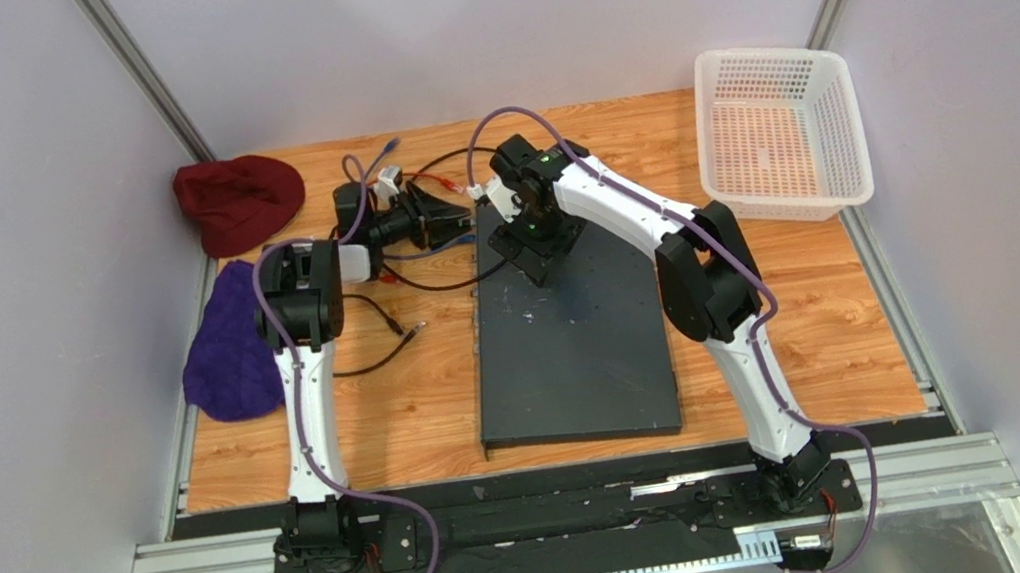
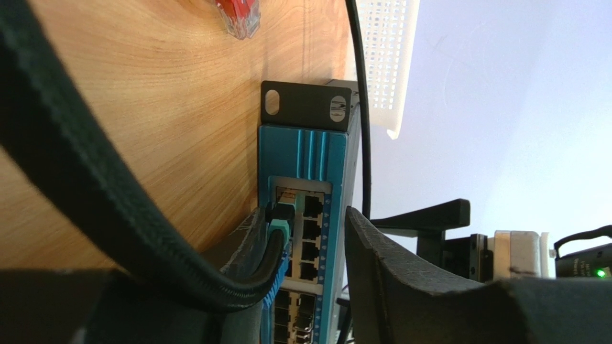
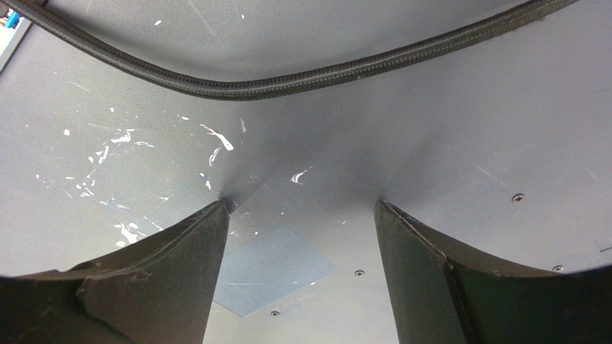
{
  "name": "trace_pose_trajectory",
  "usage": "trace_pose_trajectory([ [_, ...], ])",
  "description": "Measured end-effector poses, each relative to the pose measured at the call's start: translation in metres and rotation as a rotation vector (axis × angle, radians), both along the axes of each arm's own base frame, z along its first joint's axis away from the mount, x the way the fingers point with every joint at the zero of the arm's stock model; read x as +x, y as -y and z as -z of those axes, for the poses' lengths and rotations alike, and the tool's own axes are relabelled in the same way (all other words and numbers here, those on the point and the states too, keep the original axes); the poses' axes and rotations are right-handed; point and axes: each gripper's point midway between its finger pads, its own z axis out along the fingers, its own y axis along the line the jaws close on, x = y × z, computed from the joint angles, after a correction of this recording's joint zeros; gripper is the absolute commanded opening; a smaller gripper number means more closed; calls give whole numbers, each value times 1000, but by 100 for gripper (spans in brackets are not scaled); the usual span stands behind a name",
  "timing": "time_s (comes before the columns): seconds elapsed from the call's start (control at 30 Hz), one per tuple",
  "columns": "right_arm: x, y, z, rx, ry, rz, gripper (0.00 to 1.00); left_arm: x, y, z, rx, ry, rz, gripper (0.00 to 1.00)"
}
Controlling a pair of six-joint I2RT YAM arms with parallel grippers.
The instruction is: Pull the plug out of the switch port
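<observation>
The switch [image 1: 570, 338] is a large dark grey slab lying in the middle of the wooden table. In the left wrist view its teal port face [image 2: 327, 158] shows, with a teal-booted plug [image 2: 280, 221] on a black cable sitting in a port. My left gripper [image 2: 303, 211] is open at that face; the plug lies between the fingers, against the left finger [image 2: 244, 258]. In the top view the left gripper [image 1: 452, 212] is at the switch's far end. My right gripper [image 3: 302, 204] is open, both fingertips resting on the switch's scuffed top [image 3: 144, 158], near its far end [image 1: 535, 256].
A white mesh basket [image 1: 779, 130] stands at the back right. A maroon cloth [image 1: 239, 198] and a purple cloth [image 1: 230, 344] lie at the left. Loose black cables [image 1: 385, 321] trail left of the switch. A red plug [image 2: 237, 16] lies on the wood.
</observation>
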Motion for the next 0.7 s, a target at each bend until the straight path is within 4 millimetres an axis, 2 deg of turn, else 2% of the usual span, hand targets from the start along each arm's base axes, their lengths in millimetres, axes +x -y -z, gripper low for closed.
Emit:
trace_pose_trajectory([
  [0.07, 0, 0, 0, 0, -1, 0, 79, 1, 0, -1, -7, -7, -3, 57],
  [0.2, 0, 0, 0, 0, -1, 1, 80, 0, 3, -5, -14, -15, -2, 59],
  [0.7, -1, 0, 0, 1, -3, 4, 81, 6, 28, -4, 60, 42, -25, 58],
])
